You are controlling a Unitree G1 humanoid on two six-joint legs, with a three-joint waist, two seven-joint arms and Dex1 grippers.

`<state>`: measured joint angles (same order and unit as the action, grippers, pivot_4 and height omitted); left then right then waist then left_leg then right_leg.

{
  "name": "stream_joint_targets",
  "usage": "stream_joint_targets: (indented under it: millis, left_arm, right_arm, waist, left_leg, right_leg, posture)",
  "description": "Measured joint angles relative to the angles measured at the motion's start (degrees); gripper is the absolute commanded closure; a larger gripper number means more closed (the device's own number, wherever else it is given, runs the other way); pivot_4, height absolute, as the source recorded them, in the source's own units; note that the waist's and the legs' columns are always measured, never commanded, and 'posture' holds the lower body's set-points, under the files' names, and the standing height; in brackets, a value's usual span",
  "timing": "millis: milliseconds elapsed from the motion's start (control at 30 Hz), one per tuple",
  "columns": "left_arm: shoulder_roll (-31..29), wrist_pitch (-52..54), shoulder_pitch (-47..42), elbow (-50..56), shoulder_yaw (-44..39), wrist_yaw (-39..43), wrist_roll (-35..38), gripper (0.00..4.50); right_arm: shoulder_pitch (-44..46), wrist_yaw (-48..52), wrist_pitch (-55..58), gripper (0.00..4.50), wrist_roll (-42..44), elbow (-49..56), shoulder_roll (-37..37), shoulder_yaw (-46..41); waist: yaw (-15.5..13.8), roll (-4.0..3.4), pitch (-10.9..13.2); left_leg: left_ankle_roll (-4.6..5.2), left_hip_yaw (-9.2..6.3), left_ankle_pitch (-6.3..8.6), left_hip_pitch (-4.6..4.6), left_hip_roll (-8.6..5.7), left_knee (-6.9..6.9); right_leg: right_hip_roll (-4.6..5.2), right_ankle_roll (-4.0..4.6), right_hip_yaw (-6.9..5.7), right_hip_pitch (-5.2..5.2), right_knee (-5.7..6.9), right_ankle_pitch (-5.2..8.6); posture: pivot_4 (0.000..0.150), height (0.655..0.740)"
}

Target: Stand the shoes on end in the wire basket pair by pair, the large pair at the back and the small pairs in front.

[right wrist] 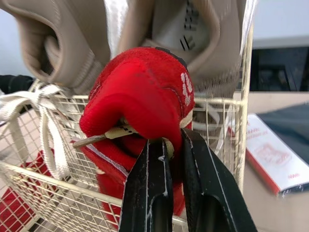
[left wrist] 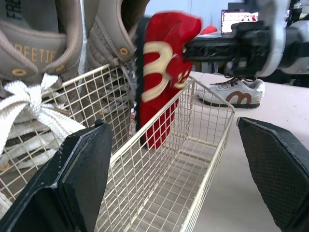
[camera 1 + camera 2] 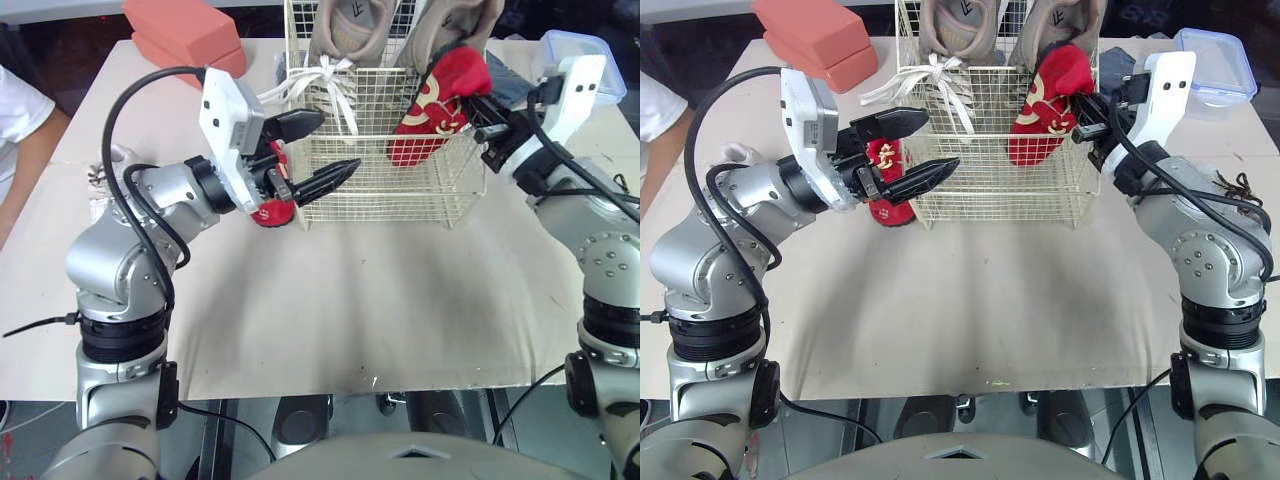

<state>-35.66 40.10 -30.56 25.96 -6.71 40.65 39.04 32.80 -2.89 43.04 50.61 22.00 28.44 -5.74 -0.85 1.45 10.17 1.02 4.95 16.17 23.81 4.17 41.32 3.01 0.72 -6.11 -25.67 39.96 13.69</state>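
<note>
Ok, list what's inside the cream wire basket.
Two beige lace-up sneakers stand on end at the back; a small red shoe, clamped by the right tool, hangs partly inside in front. It hides the right sneaker's lower part.

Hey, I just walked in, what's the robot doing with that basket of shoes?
The robot is loading shoes into a wire basket. Two big beige shoes stand at the back. The right gripper is shut on a small red shoe, holding it on end in the front right part. The left gripper is open at the basket's front left corner, where a second red shoe sits outside on the table.
</note>
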Motion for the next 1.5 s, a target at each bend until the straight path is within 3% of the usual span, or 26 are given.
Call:
stream_joint_targets:
  millis: [33,67,133,333,400,667,800,1033,1300,1500]
  left_arm:
    - [0.00,0.07,0.00,0.00,0.00,-0.30,0.22,0.03]
    - [0.00,0.11,0.00,0.00,0.00,-0.50,0.43,0.00]
    - [0.00,0.21,0.00,0.00,0.00,-0.75,0.47,0.00]
    - [0.00,0.20,-0.02,0.00,0.05,-0.94,0.49,0.00]
    - [0.02,0.17,-0.02,0.00,0.05,-0.94,0.50,0.00]
    - [0.44,-1.95,0.67,0.00,-0.22,0.35,1.70,0.00]
    - [-0.09,-4.33,4.33,-2.09,-3.55,1.31,1.51,0.00]
    - [-2.68,-8.06,5.02,-9.05,-7.17,3.08,0.22,0.00]
    - [-4.24,-9.83,4.09,-21.83,-8.69,2.71,-3.75,0.00]
    - [-4.38,-3.39,-0.69,-31.78,-6.92,0.33,-6.01,0.00]
  right_arm:
    - [0.04,-0.45,0.85,4.50,0.01,-0.04,-0.45,-0.43]
    - [0.04,-0.76,1.62,3.98,0.07,-0.06,-0.69,-1.00]
    - [0.05,-1.20,2.40,3.60,-0.03,-0.11,-0.68,-1.37]
    - [0.06,-0.99,4.35,0.73,-2.20,-0.10,-0.62,-1.56]
    - [0.06,-0.64,4.37,0.15,-2.87,-0.05,-0.50,-1.62]
    - [-1.31,3.10,4.36,0.15,-4.78,2.21,2.97,-3.98]
    - [-7.40,12.03,3.72,0.15,-4.01,4.85,9.90,-9.03]
    - [-15.18,25.09,1.19,0.15,-1.30,9.79,12.47,-10.50]
    - [-21.82,39.40,-12.15,0.15,-9.00,15.71,13.29,-4.72]
    - [-22.72,41.36,-14.86,0.15,-12.38,15.59,12.14,-1.51]
  waist:
    - [0.00,0.00,0.00]
    - [0.02,0.00,0.00]
    - [0.04,0.00,0.00]
    - [0.07,0.00,0.00]
    - [0.08,-0.01,0.00]
    - [-0.05,-0.01,0.01]
    - [-0.05,-0.01,0.01]
    - [0.06,-0.01,0.01]
    - [0.00,0.02,0.00]
    - [-0.08,0.03,0.01]
  left_leg:
    - [0.00,0.00,0.00,0.00,0.00,0.00]
    - [0.00,0.00,0.00,0.00,0.00,0.00]
    - [0.00,0.00,0.00,-0.01,-0.01,0.00]
    - [0.00,0.01,0.00,-0.01,-0.01,0.00]
    - [0.00,0.01,0.00,-0.01,-0.01,-0.01]
    - [0.01,-0.01,0.00,0.02,-0.01,-0.03]
    - [0.02,0.00,0.01,0.02,-0.02,-0.07]
    - [0.10,-0.01,0.06,-0.05,0.01,-0.09]
    - [0.18,-0.06,0.10,0.00,0.03,-0.09]
    - [0.02,-0.11,0.01,0.01,0.01,-0.08]
  right_leg:
    - [0.00,0.00,0.00,0.00,0.00,0.00]
    - [0.00,0.00,0.01,0.00,0.01,0.00]
    - [0.00,0.00,0.01,0.00,0.01,0.00]
    - [-0.01,0.00,0.01,0.00,0.01,0.00]
    - [-0.01,0.00,0.01,-0.01,0.01,0.00]
    - [-0.01,-0.01,-0.02,-0.01,-0.04,0.00]
    - [0.01,-0.01,-0.03,-0.01,-0.09,0.01]
    - [-0.09,-0.19,-0.02,0.00,-0.06,0.12]
    - [-0.02,-0.24,-0.09,0.01,-0.10,0.14]
    - [0.00,-0.23,-0.16,0.01,-0.07,0.14]
  posture:
    - [0.150,0.6860]
    - [0.150,0.6860]
    - [0.150,0.6860]
    - [0.150,0.6860]
    - [0.150,0.6860]
    - [0.150,0.6860]
    - [0.150,0.6860]
    - [0.150,0.6860]
    - [0.150,0.6860]
    - [0.150,0.6860]
